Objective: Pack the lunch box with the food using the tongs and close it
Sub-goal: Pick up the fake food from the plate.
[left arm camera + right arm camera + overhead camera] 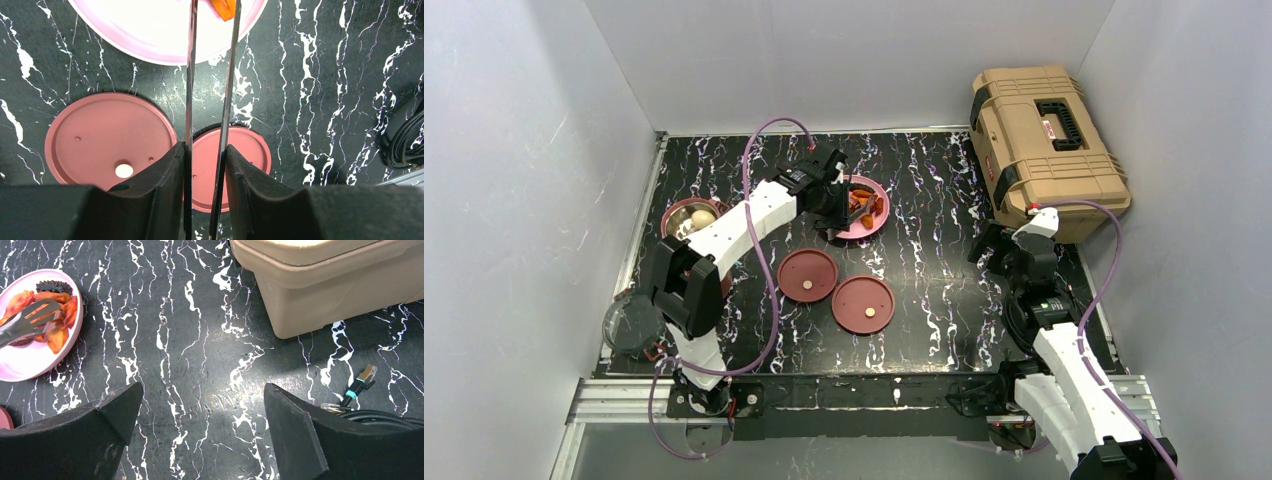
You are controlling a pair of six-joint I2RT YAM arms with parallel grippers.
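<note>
One red toolbox label — illegible; left pincer grips tongs.

Slim tongs amid orange food

tongs over orange food, pink plate, toolbox

place: robot lab cell | signs: plain white walls boxing a black marbled counter; aluminium rail; two bolted arms, left, right; loose cable; tan toolbox
</note>
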